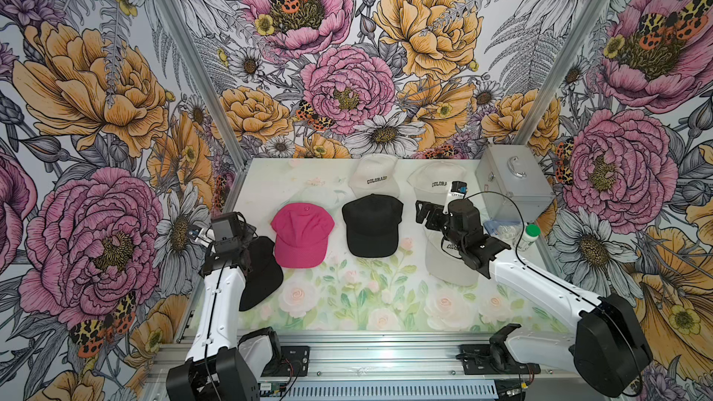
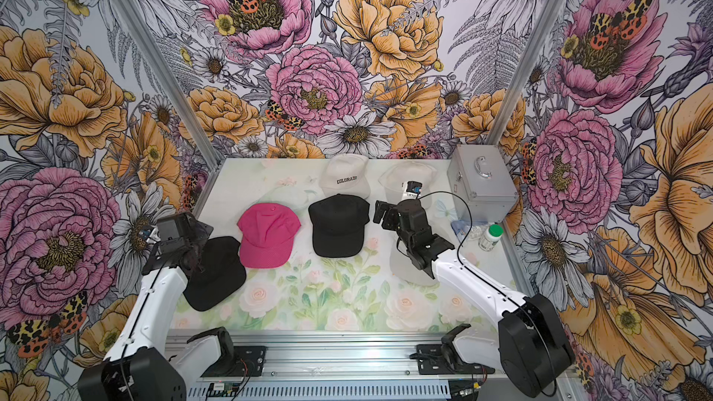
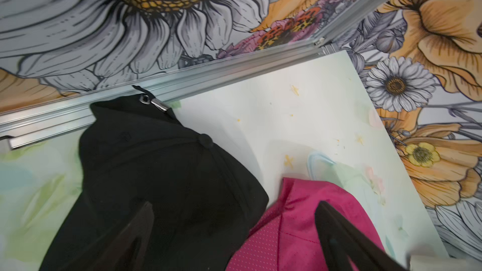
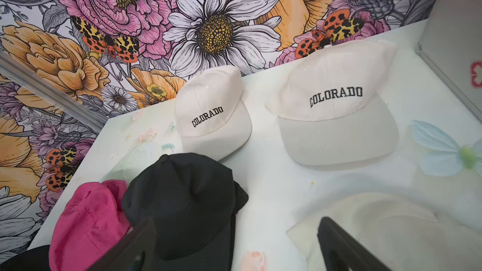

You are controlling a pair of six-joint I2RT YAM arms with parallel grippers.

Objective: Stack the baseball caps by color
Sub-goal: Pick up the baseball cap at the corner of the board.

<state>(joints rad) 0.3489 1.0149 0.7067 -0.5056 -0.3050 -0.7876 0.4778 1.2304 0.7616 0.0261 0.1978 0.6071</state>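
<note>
Jaws spread on left gripper (image 3: 234, 207) and right gripper (image 4: 236, 221), nothing held. Near-right cream cap (image 1: 447, 268) looked light, crown soft; stiffer brim judged best hold.

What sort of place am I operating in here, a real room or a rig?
Likely a purpose-built robot test booth: silver aluminium frame posts edge flower-printed wall panels, the tabletop is a printed rose-pattern sheet, and white robot arms, left and right, sit on a silver metal rail.
</note>
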